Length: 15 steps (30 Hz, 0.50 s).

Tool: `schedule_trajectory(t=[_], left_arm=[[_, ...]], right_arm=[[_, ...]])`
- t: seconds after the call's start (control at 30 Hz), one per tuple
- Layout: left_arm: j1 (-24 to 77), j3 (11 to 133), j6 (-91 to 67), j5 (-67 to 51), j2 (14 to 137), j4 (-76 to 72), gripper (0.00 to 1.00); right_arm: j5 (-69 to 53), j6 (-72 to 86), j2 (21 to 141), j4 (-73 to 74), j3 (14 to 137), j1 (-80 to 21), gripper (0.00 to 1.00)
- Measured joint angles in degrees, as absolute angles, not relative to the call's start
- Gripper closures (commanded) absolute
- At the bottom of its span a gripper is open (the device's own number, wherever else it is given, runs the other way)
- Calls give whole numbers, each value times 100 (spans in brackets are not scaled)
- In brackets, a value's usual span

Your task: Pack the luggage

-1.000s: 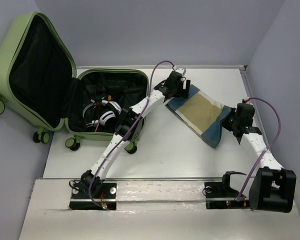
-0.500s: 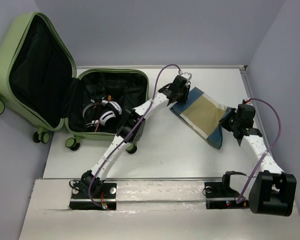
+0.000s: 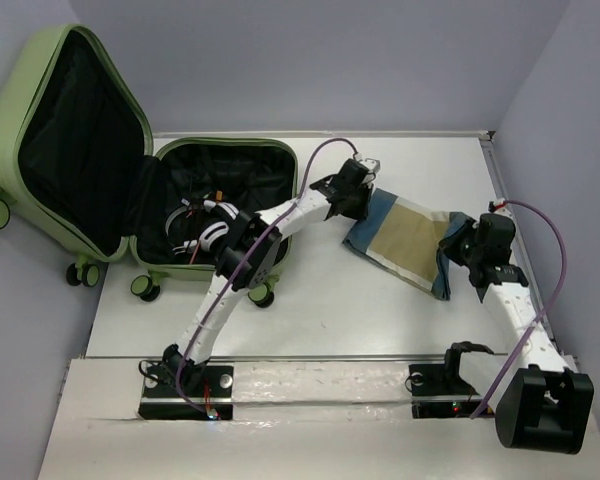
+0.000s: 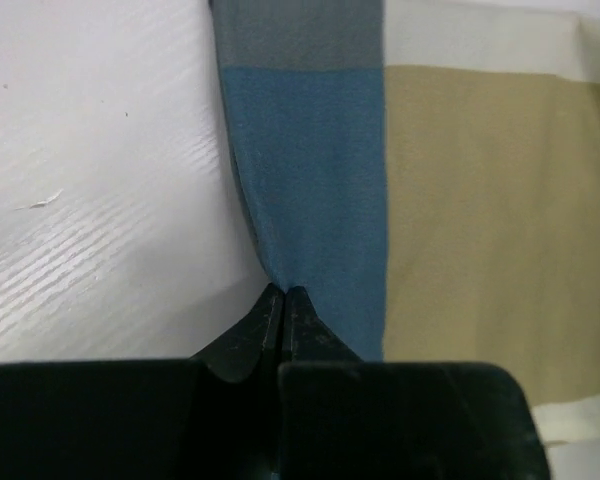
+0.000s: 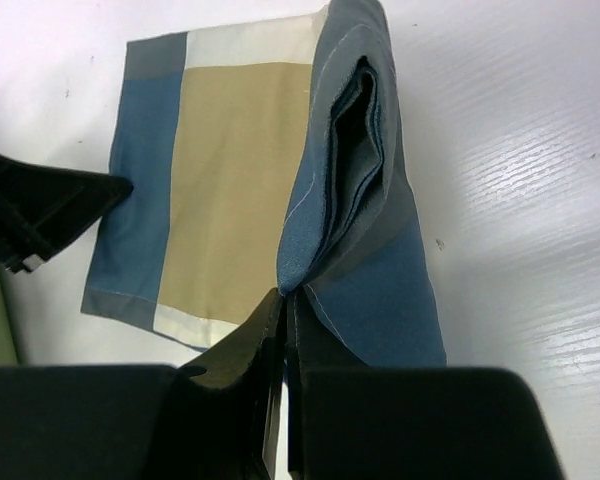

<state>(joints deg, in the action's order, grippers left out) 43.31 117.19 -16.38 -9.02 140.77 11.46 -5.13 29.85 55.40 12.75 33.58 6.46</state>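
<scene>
The light-green luggage (image 3: pixel 80 150) lies open at the far left, showing its black lining, with its lid leaning back. A folded blue, tan and cream cloth (image 3: pixel 405 235) lies on the white table, right of the luggage. My left gripper (image 3: pixel 358 200) is shut on the cloth's blue left edge (image 4: pixel 310 180), its fingertips (image 4: pixel 283 292) pressed together on the fold. My right gripper (image 3: pixel 458 245) is shut on the cloth's right end, where the blue layers (image 5: pixel 350 150) bunch up above its tips (image 5: pixel 288 292).
White and black headphones (image 3: pixel 205 228) lie in the luggage's lower half. Grey walls close the table at the back and right (image 3: pixel 540 120). The left gripper's body (image 5: pixel 40 205) shows at the left of the right wrist view.
My left gripper has shut on the cloth's left edge after standing open over it. The cloth's right end has stayed roughly in place in my right gripper.
</scene>
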Motion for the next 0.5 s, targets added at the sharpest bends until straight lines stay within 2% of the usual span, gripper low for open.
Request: schedule_trajectory(t=[0.3,0.5], left_arm=[[4322,11421,-1699,-913,12313,1081,94],[4169,11424,-1697,-878,11498,1020,94]], right_arm=[[-1048,2989,5133,1551,3542,646,93],[-1531,3124,5083,1643,4145,620,93]])
